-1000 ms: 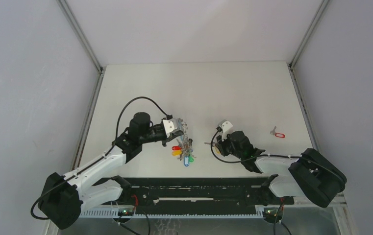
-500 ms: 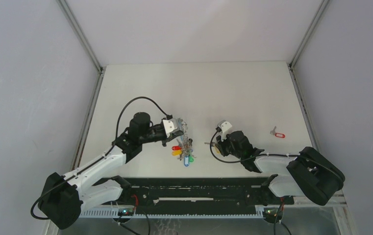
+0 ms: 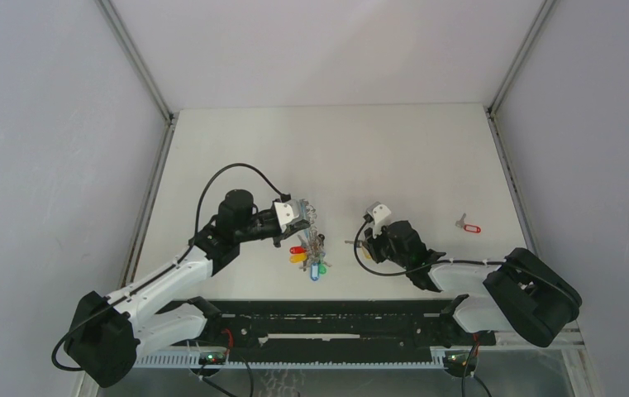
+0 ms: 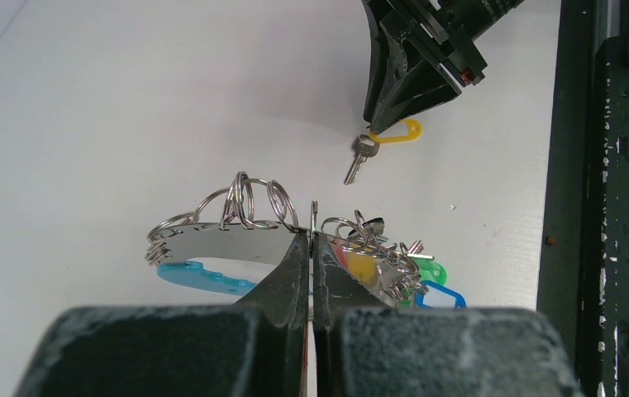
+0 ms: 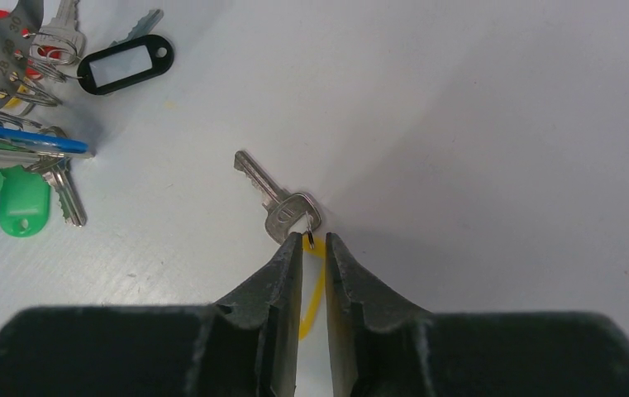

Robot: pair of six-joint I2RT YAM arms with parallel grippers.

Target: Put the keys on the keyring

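Note:
My left gripper (image 3: 298,213) (image 4: 312,236) is shut on the grey keyring (image 4: 220,246), holding it on edge well above the table; its cyan section (image 4: 195,277) and its fringe of tagged keys (image 3: 311,256) hang below. A silver key (image 5: 282,203) with an orange-yellow tag (image 5: 315,289) lies flat on the table. My right gripper (image 5: 314,238) (image 3: 363,242) is down at it, jaws a narrow gap apart, one strip of the tag between them. The red-tagged key (image 3: 467,225) lies alone at the right.
The keyring's fringe (image 5: 13,124), with a black tag (image 5: 125,66) and green and blue tags, lies close to the left of the right gripper. The black rail at the table's near edge (image 4: 600,207) runs well clear of both grippers.
The right gripper has barely moved over the yellow-tagged key. The left arm and the keyring have not moved.

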